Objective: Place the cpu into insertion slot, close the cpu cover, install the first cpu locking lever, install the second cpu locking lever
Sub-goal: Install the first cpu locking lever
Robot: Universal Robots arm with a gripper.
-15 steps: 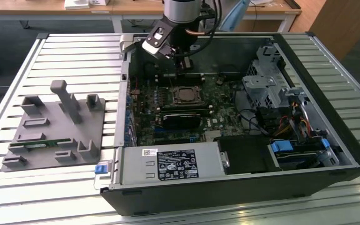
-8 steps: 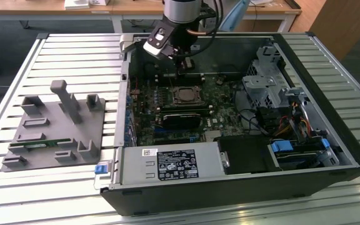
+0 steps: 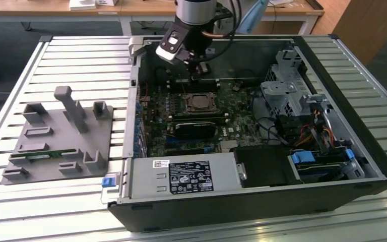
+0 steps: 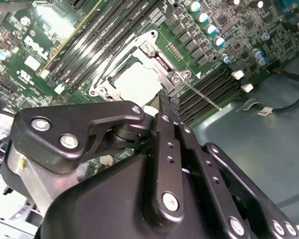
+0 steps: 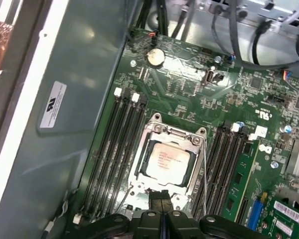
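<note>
The cpu [image 5: 169, 158], a pale silver square chip, lies flat in the insertion slot [image 3: 187, 97] on the green motherboard. The cpu cover [image 5: 175, 133], a silver frame, lies down around it, with the chip showing through its window. In the second wrist view the cpu [image 4: 134, 82] glares white. My gripper [image 5: 162, 197] is shut, its black fingertips together just over the socket's edge, nothing visibly between them. In the exterior view the gripper [image 3: 197, 70] hangs over the socket's far side. A thin wire lever [image 4: 203, 96] runs along the socket beside the fingertips.
Long black memory slots [image 5: 117, 149] flank the socket on both sides. The open computer case has a drive cage [image 3: 289, 96] on the exterior view's right and a power supply [image 3: 183, 176] in front. A grey fixture block [image 3: 62, 136] sits on the slatted table.
</note>
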